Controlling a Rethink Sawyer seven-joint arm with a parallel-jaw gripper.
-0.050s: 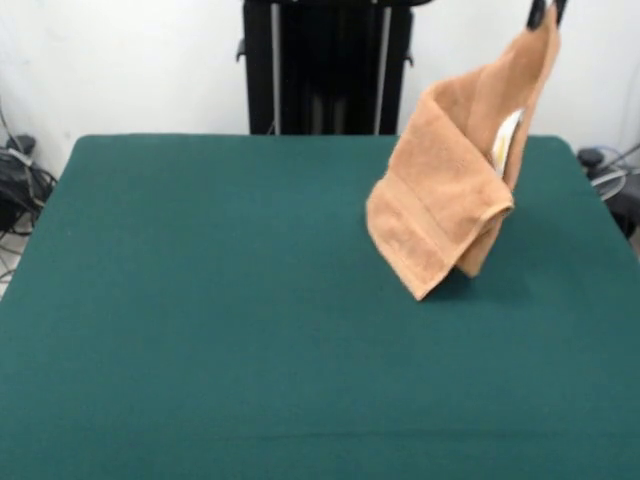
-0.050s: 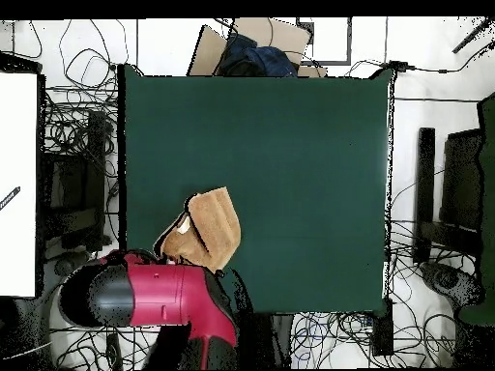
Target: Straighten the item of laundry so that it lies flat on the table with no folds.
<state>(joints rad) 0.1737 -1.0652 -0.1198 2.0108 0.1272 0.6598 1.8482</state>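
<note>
- Gripper (image 1: 546, 12) shows only its tips at the top edge, closed on one corner of the orange-tan towel (image 1: 450, 195)
- Towel hangs folded, white label (image 1: 505, 140) showing, lowest corner about touching the green table (image 1: 220, 300)
- Red arm (image 2: 160, 295) reaches in over the table's edge

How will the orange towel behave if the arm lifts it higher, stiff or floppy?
Probably floppy: the towel hangs from the gripper in a loose fold, its lower corner near the table. It looks light, since one pinched corner carries it. It will likely sway and stay folded rather than open by itself.
</note>
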